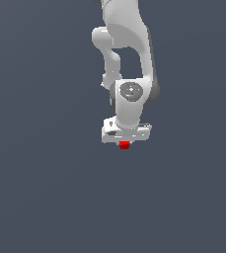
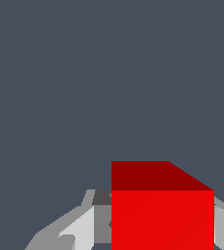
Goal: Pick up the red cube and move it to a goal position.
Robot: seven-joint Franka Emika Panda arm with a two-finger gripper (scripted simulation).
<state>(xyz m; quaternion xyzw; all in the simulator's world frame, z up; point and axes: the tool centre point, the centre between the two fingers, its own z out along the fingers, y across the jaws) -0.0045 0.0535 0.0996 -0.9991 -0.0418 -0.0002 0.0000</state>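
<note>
Red cube point(image 2: 162, 215) between gripper point(image 1: 125, 142) fingers point(image 2: 81, 229) | gripper closed on it | beneath white arm point(image 1: 129, 59)

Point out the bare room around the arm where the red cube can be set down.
Bare grey surface lies all round: wide stretches on the exterior view's left and right, and below the red cube. The only crowded spot is directly at the gripper and the arm above it.

Exterior view faces arm from afar; wrist view hugs red cube point(image 2: 162, 219).
</note>
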